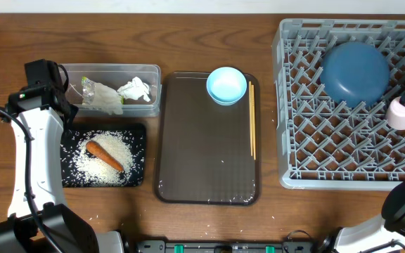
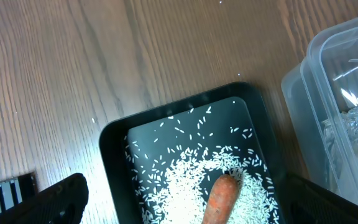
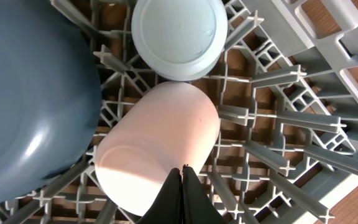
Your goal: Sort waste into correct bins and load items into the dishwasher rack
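The small white cup (image 3: 160, 149) is lying on its side among the pegs of the dishwasher rack (image 1: 315, 140), which is sitting at the right edge of the table. The cup is lying near the large dark-blue bowl (image 1: 354, 70), which is lying upside down toward the rack's far side. A round pale object (image 3: 179, 37) is sitting bottom up just beyond the cup. The right gripper (image 3: 182, 183) is hovering right over the cup. Its fingers are pressing together with nothing showing between them.

In the middle of the table, the small light-blue bowl (image 1: 226, 85) is sitting upright in the far right corner of the brown tray (image 1: 202, 154). The chopsticks (image 1: 252, 119) are lying along that tray's right rim.

Toward the far left corner, the clear tub (image 1: 153, 74) is holding the crumpled wrapper (image 1: 100, 97) and the tissue (image 1: 135, 89) side by side. Just nearer the front edge, the black tray (image 1: 140, 130) is holding a heap of rice (image 1: 107, 172), and the carrot (image 1: 104, 155) is lying on it. A few grains are lying loose on the wood near the front edge.

The left gripper (image 2: 185, 186) is hanging above the black tray, its jaws spreading wide and holding nothing.
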You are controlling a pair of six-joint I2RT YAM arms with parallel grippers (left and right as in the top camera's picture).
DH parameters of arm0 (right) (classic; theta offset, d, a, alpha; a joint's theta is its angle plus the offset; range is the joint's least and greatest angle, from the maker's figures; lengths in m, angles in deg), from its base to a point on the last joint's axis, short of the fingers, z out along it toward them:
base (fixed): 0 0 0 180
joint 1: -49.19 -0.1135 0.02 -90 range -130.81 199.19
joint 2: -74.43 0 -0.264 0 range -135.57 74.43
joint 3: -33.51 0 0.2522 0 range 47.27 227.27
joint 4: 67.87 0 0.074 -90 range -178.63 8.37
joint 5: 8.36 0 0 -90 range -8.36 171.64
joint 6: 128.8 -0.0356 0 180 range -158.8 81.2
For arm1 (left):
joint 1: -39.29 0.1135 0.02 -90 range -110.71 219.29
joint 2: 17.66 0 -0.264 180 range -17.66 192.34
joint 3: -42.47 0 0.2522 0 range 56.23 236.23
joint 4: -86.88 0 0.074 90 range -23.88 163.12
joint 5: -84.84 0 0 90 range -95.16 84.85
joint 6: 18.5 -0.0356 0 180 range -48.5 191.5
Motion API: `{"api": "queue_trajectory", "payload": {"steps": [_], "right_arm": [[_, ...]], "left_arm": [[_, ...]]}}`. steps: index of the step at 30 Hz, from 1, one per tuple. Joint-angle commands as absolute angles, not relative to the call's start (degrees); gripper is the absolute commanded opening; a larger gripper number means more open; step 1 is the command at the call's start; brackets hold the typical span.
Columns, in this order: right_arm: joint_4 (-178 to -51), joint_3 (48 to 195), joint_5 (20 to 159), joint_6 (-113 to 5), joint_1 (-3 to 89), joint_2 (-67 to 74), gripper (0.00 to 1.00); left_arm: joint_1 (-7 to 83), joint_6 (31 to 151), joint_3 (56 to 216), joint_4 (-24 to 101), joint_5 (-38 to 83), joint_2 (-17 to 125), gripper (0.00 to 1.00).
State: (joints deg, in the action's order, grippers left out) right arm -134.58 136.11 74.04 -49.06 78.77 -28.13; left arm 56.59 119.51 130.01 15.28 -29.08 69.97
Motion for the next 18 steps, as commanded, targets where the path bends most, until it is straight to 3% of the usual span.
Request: {"api": "queue_trajectory", "payload": {"steps": [1, 18], "right_arm": [[-134.7, 136.4, 73.3, -49.9, 78.8, -30.1, 0.01], [-137.4, 139.9, 68.1, -52.6, 78.9, -29.7, 0.01]], "left_arm": [[56.7, 119.9, 129.9, 15.1, -29.4, 69.8, 0.99], [56.7, 119.9, 129.9, 15.1, -29.4, 69.8, 0.99]]}}
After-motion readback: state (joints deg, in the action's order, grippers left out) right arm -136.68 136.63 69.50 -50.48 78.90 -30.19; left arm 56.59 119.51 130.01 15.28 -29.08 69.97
